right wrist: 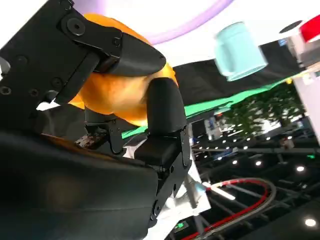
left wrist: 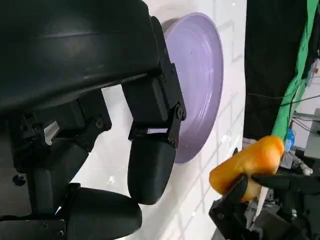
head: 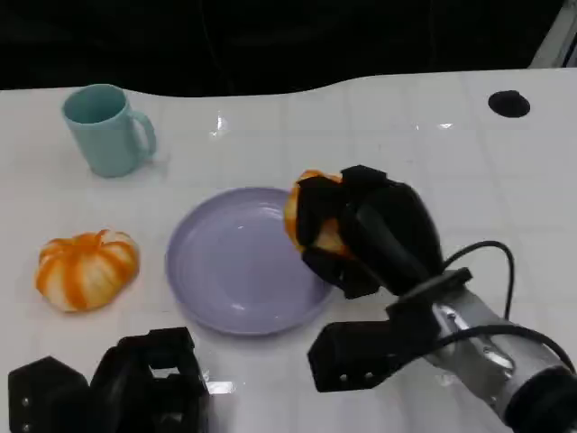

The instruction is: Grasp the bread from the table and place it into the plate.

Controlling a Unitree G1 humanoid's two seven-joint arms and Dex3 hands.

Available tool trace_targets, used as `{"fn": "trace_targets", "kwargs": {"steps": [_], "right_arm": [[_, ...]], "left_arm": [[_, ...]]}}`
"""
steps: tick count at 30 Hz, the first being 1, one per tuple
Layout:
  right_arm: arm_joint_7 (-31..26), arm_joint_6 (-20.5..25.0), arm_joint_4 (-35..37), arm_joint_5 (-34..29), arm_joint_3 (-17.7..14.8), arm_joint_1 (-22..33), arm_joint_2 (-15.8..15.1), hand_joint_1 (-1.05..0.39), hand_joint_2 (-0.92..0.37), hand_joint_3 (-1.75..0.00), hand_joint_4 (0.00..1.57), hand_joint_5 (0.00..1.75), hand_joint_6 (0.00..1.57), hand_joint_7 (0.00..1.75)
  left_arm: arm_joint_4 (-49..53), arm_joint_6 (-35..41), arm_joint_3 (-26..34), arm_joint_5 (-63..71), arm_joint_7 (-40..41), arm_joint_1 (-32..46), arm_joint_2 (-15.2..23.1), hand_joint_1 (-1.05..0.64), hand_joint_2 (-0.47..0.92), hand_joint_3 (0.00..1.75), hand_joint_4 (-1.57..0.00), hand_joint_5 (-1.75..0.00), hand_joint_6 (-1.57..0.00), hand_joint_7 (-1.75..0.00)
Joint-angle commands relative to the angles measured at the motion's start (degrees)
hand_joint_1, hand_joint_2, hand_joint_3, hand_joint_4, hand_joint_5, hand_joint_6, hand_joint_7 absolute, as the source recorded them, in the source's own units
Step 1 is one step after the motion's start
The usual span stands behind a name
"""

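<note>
My right hand [head: 361, 230] grips an orange-brown bread roll [head: 305, 216] and holds it over the right rim of the lavender plate [head: 236, 262]. The right wrist view shows the bread [right wrist: 117, 95] wrapped by black fingers [right wrist: 162, 112], with the plate's rim [right wrist: 200, 20] beyond it. In the left wrist view the bread [left wrist: 250, 162] hangs above the plate [left wrist: 200, 75], held by the right hand [left wrist: 260, 200]. My left hand [head: 135, 383] rests low at the table's front left, its fingers [left wrist: 150, 170] curled in with nothing between them.
A light blue mug [head: 105, 128] stands at the back left. An orange-and-white striped pumpkin-shaped item [head: 87, 269] lies left of the plate. A black round mark [head: 509, 104] sits at the table's far right. The table's far edge meets a dark backdrop.
</note>
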Motion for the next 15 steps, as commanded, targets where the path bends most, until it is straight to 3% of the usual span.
{"fn": "trace_targets", "kwargs": {"steps": [1, 8, 12, 14, 15], "right_arm": [[-2.4, -1.0, 5.8, -1.0, 1.7, -3.8, 2.3, -0.21, -0.27, -1.38, 0.99, 1.75, 0.78, 1.75], [-6.8, -2.4, 14.9, -1.4, 3.5, -7.9, 6.5, -0.22, -0.34, -1.30, 0.97, 1.75, 0.74, 1.75], [-5.8, -2.6, 18.2, -0.7, 4.0, -9.7, 7.9, -0.19, -0.40, -1.22, 0.92, 1.75, 0.70, 1.69], [-2.7, -2.0, 18.6, 0.3, 3.7, -10.0, 8.4, -0.19, -0.42, -1.10, 0.82, 1.70, 0.84, 1.15], [-1.3, -2.0, 18.6, 0.8, 3.6, -10.1, 8.4, -0.20, -0.51, -0.90, 0.79, 1.40, 0.85, 0.79]], "left_arm": [[0.4, -0.6, 0.0, 0.3, 0.3, 0.1, 0.3, -1.05, -0.13, 1.64, -1.57, -1.21, -1.40, -1.11], [0.6, -1.0, 0.0, 0.6, 0.4, 0.0, 0.2, -1.05, -0.09, 1.61, -1.57, -1.20, -1.40, -1.10], [0.5, -0.9, 0.0, 0.5, 0.2, 0.0, 0.1, -1.05, -0.08, 1.60, -1.57, -1.20, -1.40, -1.10], [0.6, -1.1, 0.0, 0.5, 0.1, 0.1, 0.1, -1.05, -0.06, 1.57, -1.57, -1.20, -1.40, -1.10], [0.4, -1.2, 0.0, 0.6, 0.2, 0.1, 0.1, -1.05, -0.05, 1.56, -1.57, -1.20, -1.40, -1.10]]}}
